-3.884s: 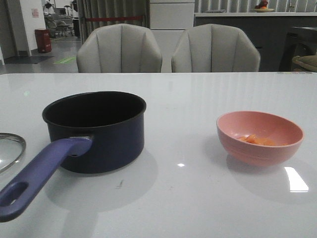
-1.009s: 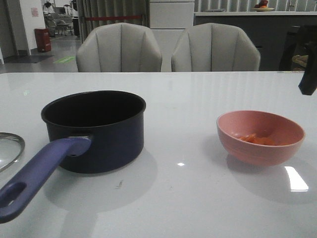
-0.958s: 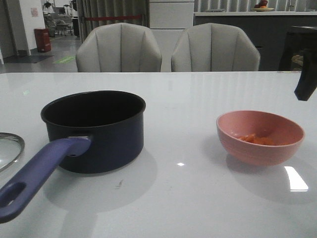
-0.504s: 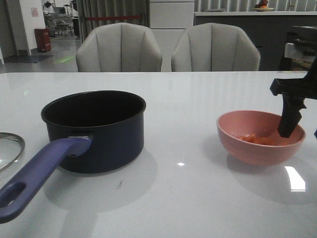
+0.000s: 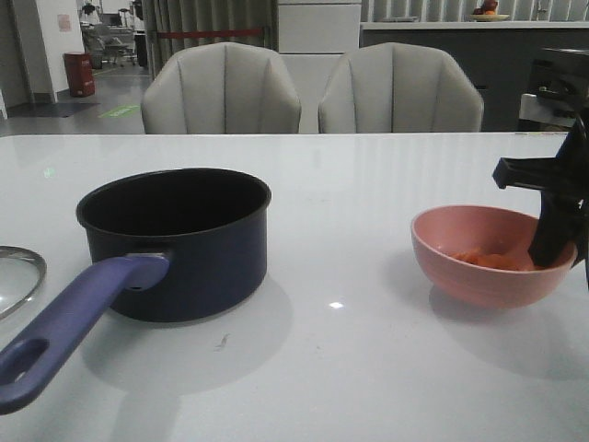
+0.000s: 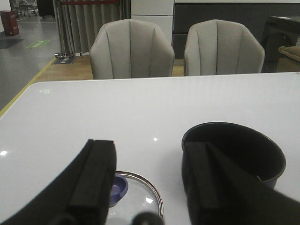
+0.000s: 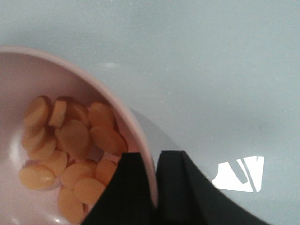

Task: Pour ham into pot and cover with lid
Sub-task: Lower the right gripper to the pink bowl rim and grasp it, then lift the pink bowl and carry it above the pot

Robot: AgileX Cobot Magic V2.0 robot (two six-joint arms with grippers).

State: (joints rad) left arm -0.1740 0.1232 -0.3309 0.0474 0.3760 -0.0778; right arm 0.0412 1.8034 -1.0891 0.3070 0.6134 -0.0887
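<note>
The dark navy pot (image 5: 175,241) stands on the left of the table, its purple-blue handle (image 5: 74,322) reaching toward the front edge. The glass lid (image 5: 17,276) lies flat at the far left; its blue knob (image 6: 117,189) shows in the left wrist view. My left gripper (image 6: 150,161) hangs open above the lid (image 6: 140,199) and beside the pot (image 6: 239,150). Orange-pink ham slices (image 7: 70,154) lie in the pink bowl (image 5: 488,267). My right gripper (image 7: 153,180) is shut on the bowl's right rim (image 7: 119,110), one finger inside and one outside. In the front view this gripper (image 5: 555,235) dips into the bowl.
Two grey chairs (image 5: 308,92) stand behind the table's far edge. White tabletop (image 5: 340,350) stretches between pot and bowl. A bright window reflection (image 7: 239,173) lies on the table beside the bowl.
My right gripper came in from the right, dropped onto the bowl's right rim and closed on it. The bowl has shifted slightly to the right. Pot and lid have not moved.
</note>
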